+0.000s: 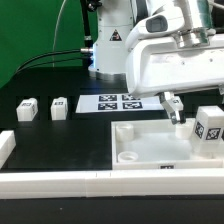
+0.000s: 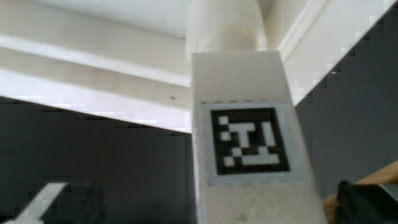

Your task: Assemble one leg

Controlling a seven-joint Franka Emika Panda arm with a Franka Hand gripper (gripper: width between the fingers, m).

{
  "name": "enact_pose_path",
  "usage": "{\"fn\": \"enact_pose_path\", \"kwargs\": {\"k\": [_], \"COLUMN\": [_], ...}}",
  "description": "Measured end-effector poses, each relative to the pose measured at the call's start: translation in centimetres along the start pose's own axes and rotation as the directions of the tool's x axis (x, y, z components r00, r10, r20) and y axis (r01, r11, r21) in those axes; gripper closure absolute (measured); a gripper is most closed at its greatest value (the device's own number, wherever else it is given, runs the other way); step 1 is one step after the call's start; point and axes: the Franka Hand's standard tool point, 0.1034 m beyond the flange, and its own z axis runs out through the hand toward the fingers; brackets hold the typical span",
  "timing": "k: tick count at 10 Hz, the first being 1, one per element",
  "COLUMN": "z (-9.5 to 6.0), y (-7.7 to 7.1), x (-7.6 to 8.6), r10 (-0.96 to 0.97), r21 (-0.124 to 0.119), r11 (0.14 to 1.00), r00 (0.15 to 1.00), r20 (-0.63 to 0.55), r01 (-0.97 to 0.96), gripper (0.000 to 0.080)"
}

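Note:
In the wrist view a white leg (image 2: 240, 140) with a black-and-white tag stands between my fingers, its round end pointing away toward the white panel (image 2: 71, 75). My gripper (image 2: 214, 202) is open around it. A gap shows on each side, small at the right finger (image 2: 370, 195) and wide at the other. In the exterior view my gripper (image 1: 176, 110) hangs over the far right corner of the large flat panel (image 1: 150, 148), and the fingers hide little of the leg there. That leg (image 1: 210, 125) stands at the panel's right edge.
Two more legs (image 1: 27, 108) (image 1: 60, 108) stand on the black table at the exterior view's left. The marker board (image 1: 120, 102) lies behind the panel. Long white border bars lie along the front (image 1: 60, 182) and at the left (image 1: 5, 146). The arm's base stands behind.

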Motion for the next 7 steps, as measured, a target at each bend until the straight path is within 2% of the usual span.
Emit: {"fn": "enact_pose_path", "kwargs": {"k": [4, 6, 7], "z": [-0.45, -0.44, -0.43], "y": [0.25, -0.09, 0.00], "x": [0.96, 0.88, 0.93], "r10": [-0.001, 0.000, 0.001], "r21": [-0.004, 0.011, 0.009], "r11": [1.000, 1.000, 1.000], "r00": [1.000, 0.999, 1.000], "r20": [-0.011, 0.035, 0.029], "r01": [0.001, 0.000, -0.001], "gripper": [0.0150, 0.0150, 0.0150]}}
